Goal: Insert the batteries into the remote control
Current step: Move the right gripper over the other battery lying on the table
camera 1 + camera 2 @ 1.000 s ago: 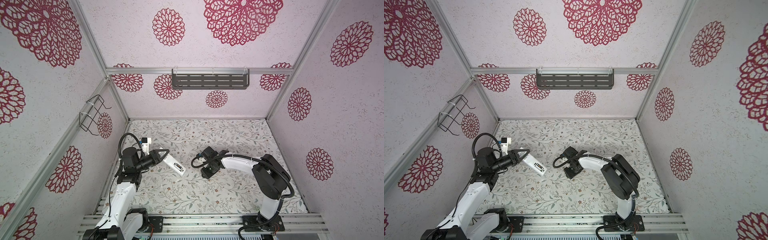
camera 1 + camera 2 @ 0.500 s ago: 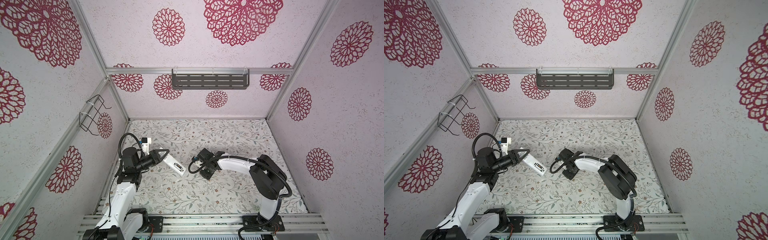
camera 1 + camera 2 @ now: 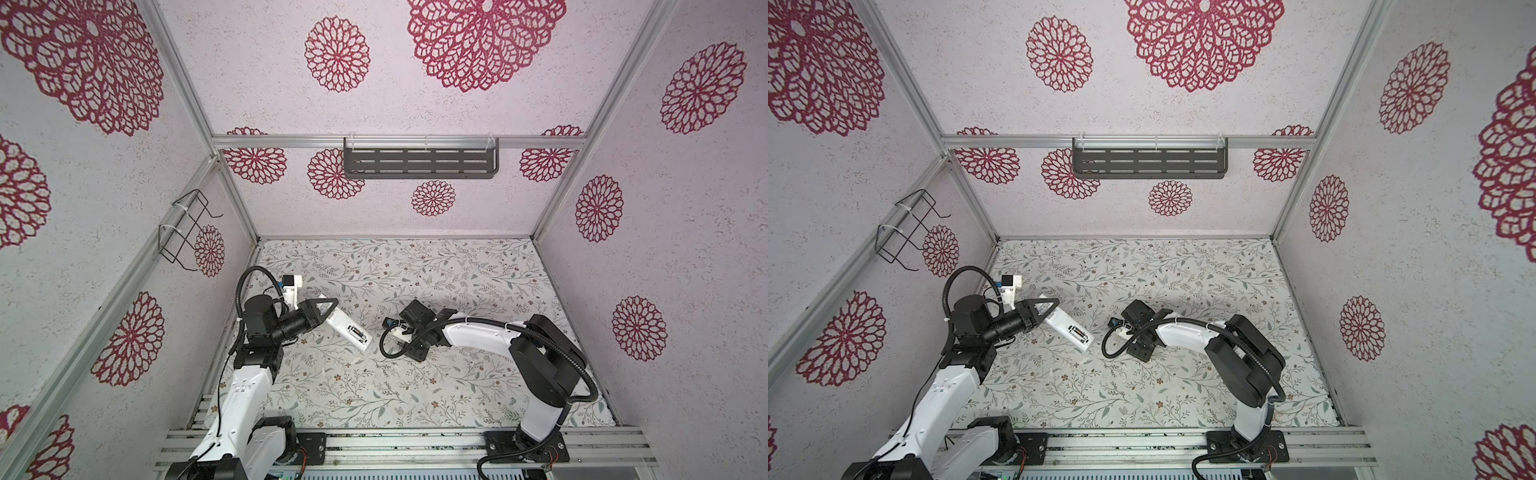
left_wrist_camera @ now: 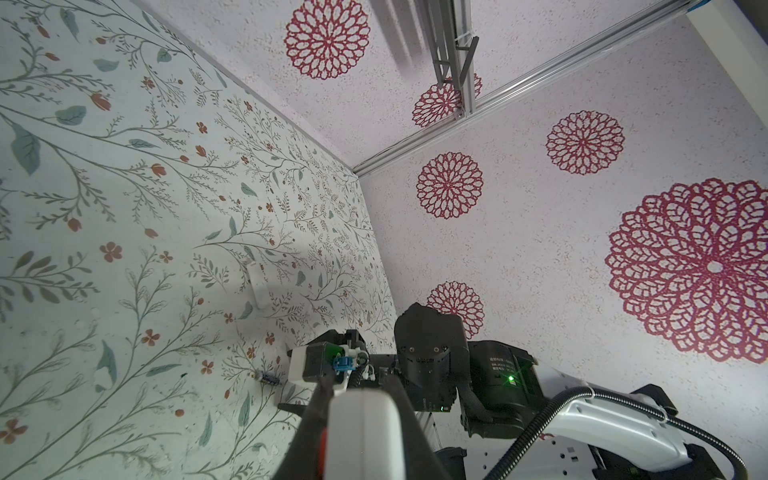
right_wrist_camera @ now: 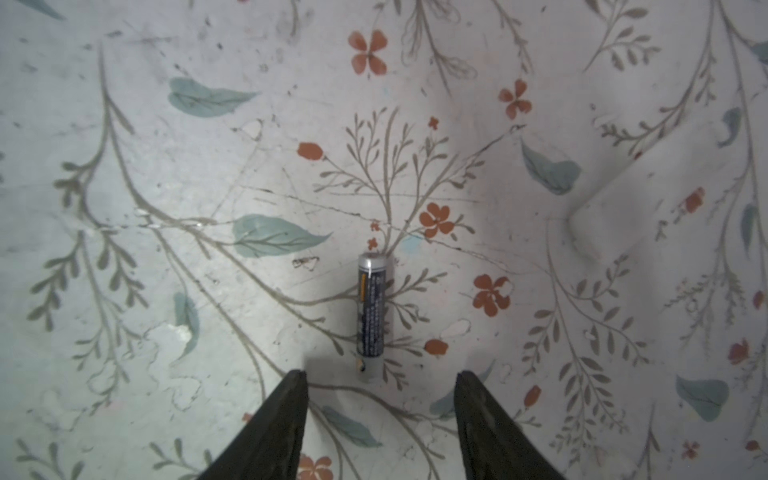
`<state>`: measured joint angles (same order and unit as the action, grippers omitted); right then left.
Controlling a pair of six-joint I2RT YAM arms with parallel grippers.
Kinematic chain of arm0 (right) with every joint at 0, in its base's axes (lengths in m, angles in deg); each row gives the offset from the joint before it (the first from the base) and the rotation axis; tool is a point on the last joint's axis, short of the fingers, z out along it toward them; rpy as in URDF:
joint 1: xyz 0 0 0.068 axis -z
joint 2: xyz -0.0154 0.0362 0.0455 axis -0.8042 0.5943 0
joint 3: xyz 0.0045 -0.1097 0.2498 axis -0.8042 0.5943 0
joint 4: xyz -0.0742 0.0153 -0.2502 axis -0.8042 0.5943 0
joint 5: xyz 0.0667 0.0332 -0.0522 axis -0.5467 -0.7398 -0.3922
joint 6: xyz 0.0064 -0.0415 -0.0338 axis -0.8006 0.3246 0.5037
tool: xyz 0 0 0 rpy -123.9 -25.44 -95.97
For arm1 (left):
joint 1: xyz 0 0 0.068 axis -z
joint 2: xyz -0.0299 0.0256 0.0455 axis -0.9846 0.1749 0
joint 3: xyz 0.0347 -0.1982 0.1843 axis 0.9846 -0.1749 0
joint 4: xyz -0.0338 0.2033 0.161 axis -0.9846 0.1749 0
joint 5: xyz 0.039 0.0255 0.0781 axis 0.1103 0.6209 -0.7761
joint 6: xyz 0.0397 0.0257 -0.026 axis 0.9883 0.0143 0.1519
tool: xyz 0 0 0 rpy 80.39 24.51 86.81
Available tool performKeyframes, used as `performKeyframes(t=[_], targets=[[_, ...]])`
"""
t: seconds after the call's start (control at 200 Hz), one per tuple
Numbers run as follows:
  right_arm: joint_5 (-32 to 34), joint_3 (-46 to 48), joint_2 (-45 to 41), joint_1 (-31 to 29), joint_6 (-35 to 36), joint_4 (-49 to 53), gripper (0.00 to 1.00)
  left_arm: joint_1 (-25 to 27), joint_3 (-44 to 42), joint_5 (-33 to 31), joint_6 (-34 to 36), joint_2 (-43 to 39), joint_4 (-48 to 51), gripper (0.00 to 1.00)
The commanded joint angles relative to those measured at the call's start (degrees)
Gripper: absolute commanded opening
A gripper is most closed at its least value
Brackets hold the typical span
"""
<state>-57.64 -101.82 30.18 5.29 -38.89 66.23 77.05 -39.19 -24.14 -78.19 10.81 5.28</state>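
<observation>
In both top views the left gripper [image 3: 328,308] pinches one end of the remote control [image 3: 348,329]. It holds the remote off the floral table [image 3: 457,386], with the free end slanting toward 4 o'clock. The recess [image 3: 355,332] faces up, uncovered. Something dark with a metal glint sits in it, too small to tell whether it is a seated cell or only the contacts. The right gripper [image 3: 405,340] points down at the table at 3 o'clock from the remote, near the free end but apart from it. Its jaws are hidden under the wrist here.

In the left wrist view the remote's white body is clamped between the left jaws. One battery [image 4: 270,378] lies on the table close to the right arm's tool. A slim white piece [image 4: 257,286] lies farther off, probably the recess cover.

In the right wrist view that battery lies flat and lengthwise just ahead of the tool. The fingers [image 5: 270,424] are spread wide to either side of its near end and touch nothing.

The task looks at most half done. The cover seems to be off and the remote is presented, but this battery is not yet grasped, carried or seated. No second battery shows on the table; it may be the dark thing in the recess.
</observation>
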Motion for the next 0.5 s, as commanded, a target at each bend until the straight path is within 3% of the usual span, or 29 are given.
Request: performKeyframes(t=[0.0,0.1,0.315,0.41,0.495], targets=[[-8.35,0.29,-5.89,1.10,-8.23,0.99,0.61,0.33,-0.11,0.34,-0.15,-0.88,-2.76,0.00],[-15.36,0.21,-7.34,1.84,-18.02,1.36,0.62,0.31,-0.02,0.46,-0.33,-0.84,-3.15,0.00],[-22.37,-1.22,-7.27,2.33,-44.67,2.06,0.64,0.24,0.15,0.75,-0.57,-1.14,-3.41,0.00],[-20.51,-1.45,-6.88,2.19,-55.90,3.10,0.64,-0.10,0.26,0.60,-0.67,-1.82,-3.19,0.00],[-21.24,1.06,-8.63,2.05,-66.42,-2.02,0.64,-1.02,0.42,0.12,-0.42,-2.80,-2.16,0.00]])
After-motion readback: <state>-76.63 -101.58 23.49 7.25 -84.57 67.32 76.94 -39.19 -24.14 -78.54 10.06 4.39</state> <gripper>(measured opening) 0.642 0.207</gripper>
